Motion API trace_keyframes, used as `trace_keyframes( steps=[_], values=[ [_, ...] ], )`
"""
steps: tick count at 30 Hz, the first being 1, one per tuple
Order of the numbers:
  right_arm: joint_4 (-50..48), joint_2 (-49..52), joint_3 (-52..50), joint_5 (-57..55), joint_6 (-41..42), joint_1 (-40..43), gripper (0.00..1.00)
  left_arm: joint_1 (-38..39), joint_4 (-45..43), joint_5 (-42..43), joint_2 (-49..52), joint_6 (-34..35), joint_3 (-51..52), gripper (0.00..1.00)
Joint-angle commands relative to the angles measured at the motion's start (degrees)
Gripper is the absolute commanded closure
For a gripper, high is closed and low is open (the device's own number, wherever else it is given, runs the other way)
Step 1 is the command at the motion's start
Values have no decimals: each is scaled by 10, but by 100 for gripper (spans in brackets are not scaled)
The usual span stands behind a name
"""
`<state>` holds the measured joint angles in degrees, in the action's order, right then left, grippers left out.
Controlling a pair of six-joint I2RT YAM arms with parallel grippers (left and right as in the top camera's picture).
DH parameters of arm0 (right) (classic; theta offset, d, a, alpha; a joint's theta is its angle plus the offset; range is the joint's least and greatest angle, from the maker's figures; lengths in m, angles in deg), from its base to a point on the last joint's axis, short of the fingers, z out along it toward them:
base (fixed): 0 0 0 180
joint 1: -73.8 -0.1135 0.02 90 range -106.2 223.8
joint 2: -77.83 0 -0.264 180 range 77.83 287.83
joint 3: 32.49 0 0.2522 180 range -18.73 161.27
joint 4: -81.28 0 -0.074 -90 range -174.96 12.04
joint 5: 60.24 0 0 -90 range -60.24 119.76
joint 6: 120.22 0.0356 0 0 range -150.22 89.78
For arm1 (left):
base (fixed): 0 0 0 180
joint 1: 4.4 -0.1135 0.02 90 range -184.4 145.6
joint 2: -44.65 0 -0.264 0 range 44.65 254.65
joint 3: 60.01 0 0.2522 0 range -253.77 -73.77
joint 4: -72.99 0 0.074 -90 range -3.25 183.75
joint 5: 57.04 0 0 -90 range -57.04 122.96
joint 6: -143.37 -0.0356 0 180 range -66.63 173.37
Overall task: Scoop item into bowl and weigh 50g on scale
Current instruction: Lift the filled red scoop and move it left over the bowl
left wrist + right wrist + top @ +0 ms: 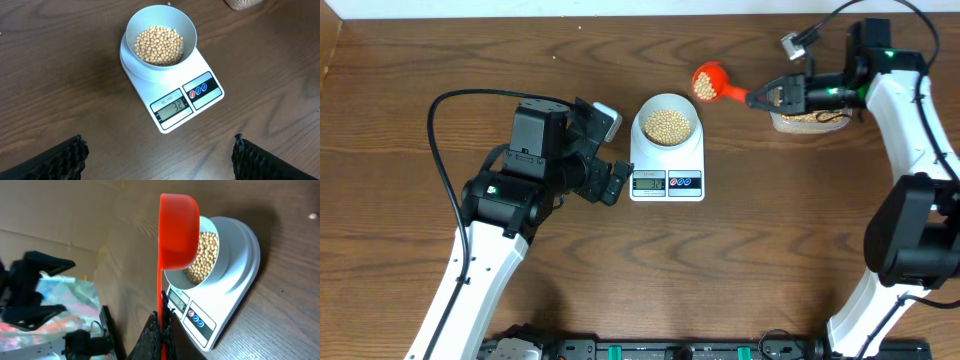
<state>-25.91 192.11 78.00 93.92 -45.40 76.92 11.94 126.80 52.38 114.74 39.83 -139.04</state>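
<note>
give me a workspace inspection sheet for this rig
surface: brown wood table
things: bowl of beans on scale, display seems to read 32; tub of beans under right gripper
clutter: small speck behind bowl
grippers: left gripper open, empty; right gripper shut on red scoop of beans
cables: black cable loops at left
surroundings: black rail at near edge

Table [390, 150] dark wood grain, matt; scale [146, 90] smooth white plastic; scoop [177, 230] glossy red plastic.
</note>
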Motion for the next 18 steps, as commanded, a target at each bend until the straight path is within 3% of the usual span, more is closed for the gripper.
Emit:
trace_keyframes(
  steps=[1,18],
  values=[
    [-1,6,10,-30,6,-25,99,1,0,7,0,-1,2,5],
    [1,-3,27,-205,15,-126,99,1,0,7,0,-1,2,6]
  ],
)
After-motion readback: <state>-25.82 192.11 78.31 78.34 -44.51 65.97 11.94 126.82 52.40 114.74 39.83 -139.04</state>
